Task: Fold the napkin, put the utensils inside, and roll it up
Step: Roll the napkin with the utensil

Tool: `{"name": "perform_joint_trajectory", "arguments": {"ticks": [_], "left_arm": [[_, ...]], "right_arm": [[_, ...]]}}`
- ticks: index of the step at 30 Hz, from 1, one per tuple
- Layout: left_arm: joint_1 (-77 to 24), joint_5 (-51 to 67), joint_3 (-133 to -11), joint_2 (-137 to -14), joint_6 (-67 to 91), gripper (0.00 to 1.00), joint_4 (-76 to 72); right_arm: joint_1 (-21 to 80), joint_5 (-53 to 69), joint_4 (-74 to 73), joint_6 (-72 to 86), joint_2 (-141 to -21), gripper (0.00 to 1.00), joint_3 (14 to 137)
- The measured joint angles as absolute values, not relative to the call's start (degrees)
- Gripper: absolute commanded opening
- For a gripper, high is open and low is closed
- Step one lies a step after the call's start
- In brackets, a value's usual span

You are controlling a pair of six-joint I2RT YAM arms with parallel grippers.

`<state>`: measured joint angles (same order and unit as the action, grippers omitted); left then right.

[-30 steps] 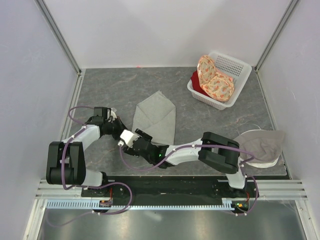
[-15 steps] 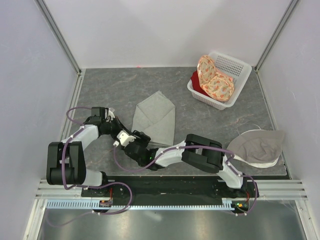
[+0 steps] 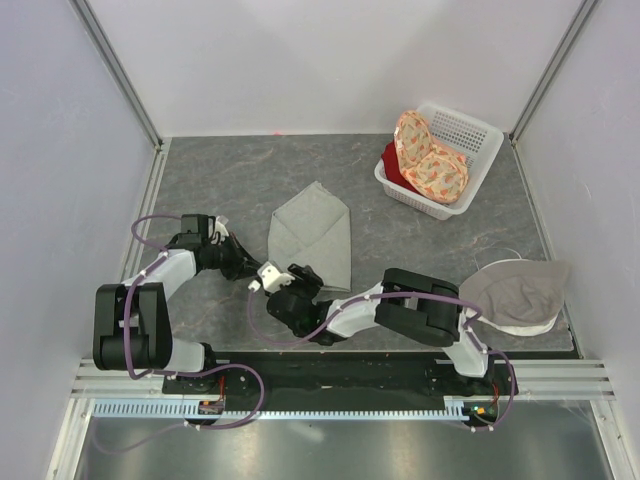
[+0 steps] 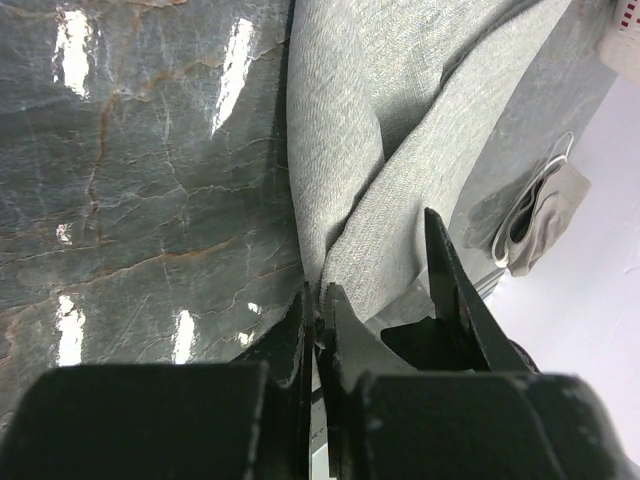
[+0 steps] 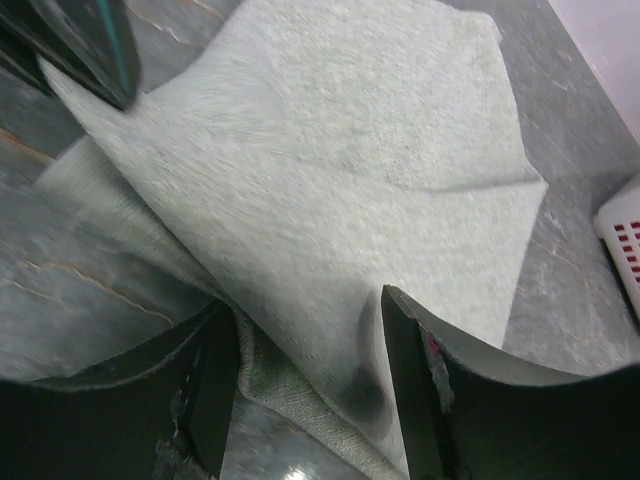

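Grey stone tabletop (image 3: 200, 180), folded napkin (image 3: 315, 235) centre-left; my left gripper (image 4: 318, 320) is pinched together at its near edge, right gripper (image 5: 310, 370) gaping astride it (a shallow bite could drag the fold open).

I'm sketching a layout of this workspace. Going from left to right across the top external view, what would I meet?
left gripper → napkin → white basket → beige-grey cloth. The right gripper overlaps the napkin's near edge, so it is left out.
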<state>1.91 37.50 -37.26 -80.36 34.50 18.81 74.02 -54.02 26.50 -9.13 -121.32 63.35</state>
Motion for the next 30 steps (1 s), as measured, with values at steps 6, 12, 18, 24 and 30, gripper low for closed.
{"name": "perform_joint_trajectory", "arguments": {"ticks": [6,12,18,24,30], "left_arm": [[2.1,37.6,-37.3,-80.4,34.5,0.02,18.8],[2.3,37.6,-37.3,-80.3,34.4,0.12,18.8],[2.3,35.8,-37.3,-77.5,32.4,0.77,20.2],[2.3,32.9,-35.9,-69.7,32.3,0.82,20.6],[2.1,32.3,-29.2,-64.0,35.5,0.82,17.9]], "right_arm": [[74.0,-55.7,27.0,-8.8,-119.3,0.63,59.6],[73.9,-55.5,28.8,-8.8,-118.5,0.62,57.8],[73.8,-54.7,29.0,-9.7,-118.1,0.69,57.5],[73.3,-49.1,26.5,-9.3,-114.9,0.77,56.1],[73.3,-40.8,23.8,-8.0,-109.0,0.84,52.9]]}}
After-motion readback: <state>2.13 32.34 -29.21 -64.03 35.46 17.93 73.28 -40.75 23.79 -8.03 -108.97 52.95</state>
